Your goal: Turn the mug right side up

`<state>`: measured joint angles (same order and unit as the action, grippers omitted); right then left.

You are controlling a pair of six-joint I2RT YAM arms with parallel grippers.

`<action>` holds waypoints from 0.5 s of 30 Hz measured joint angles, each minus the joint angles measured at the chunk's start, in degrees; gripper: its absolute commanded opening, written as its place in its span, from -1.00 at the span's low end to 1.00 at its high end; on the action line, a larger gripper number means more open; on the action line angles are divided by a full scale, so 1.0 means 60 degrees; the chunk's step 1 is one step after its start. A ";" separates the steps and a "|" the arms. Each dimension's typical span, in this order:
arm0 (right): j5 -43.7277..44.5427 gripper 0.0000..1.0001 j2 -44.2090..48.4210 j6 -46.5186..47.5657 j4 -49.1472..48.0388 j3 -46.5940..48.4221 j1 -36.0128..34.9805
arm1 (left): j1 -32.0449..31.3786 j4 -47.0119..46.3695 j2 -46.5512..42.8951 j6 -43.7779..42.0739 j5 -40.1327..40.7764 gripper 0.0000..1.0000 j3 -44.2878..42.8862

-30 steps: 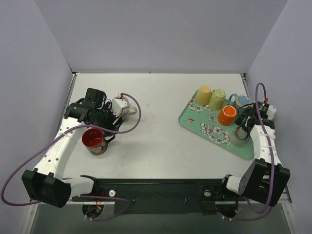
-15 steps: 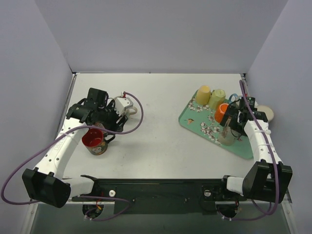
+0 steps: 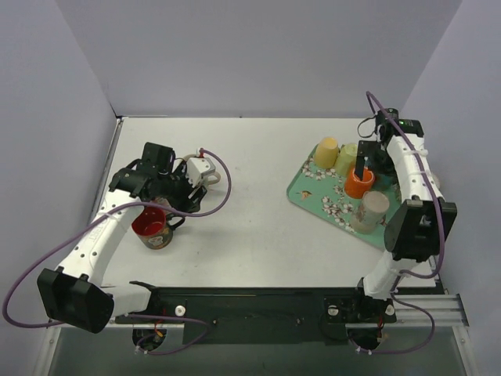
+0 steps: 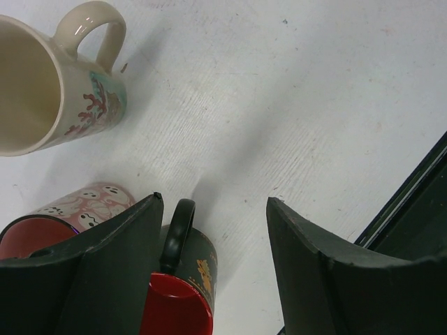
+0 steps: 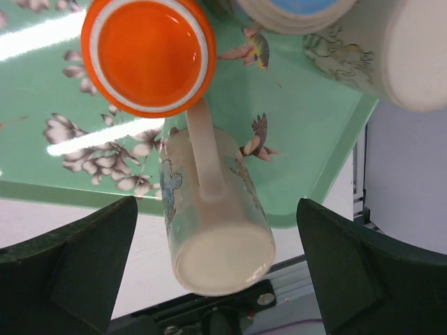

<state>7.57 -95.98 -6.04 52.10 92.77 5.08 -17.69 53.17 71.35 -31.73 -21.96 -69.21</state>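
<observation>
- Your right claw (image 5: 215, 206) hangs over the tray, fingers spread wide, gripping nothing.
- Below it is the beige mug (image 5: 213, 230), bottom up, with its handle facing the wrist camera.
- The mug stands on the green floral tray (image 5: 307, 146), close to the tray's edge.
- An orange cup (image 5: 148, 54) sits just beside the mug, bottom up, on the same tray.
- Your left claw (image 4: 214, 202) is well apart from all this, low over the white table (image 4: 293, 98), also spread and empty.
- A black mug with a red inside (image 4: 192, 293) stands mouth up by one finger; you cannot tell if they touch.
- A pink ghost-print mug (image 4: 94, 206) is next to it.
- A cream mug (image 4: 63, 91) stands mouth up farther out.
</observation>
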 measured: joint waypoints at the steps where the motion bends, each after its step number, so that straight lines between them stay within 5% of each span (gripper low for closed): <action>1: 0.0091 0.62 -0.0448 0.0084 0.0153 0.0197 -0.0047 | 0.0000 -0.0004 0.0015 -0.0011 -0.0004 0.42 0.0000; 11: 0.0270 -0.06 -0.2401 0.0532 0.0903 0.0178 -0.0131 | 0.0000 -0.0047 0.0182 -0.0084 -0.0004 0.42 0.0004; 15: 0.0419 -0.61 -0.2492 0.0659 0.0882 0.0160 -0.0131 | 0.0000 -0.0047 0.0182 -0.0080 -0.0004 0.42 0.0004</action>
<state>10.09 -110.93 -2.09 57.39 93.73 4.29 -17.69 52.88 72.44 -32.21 -21.98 -69.19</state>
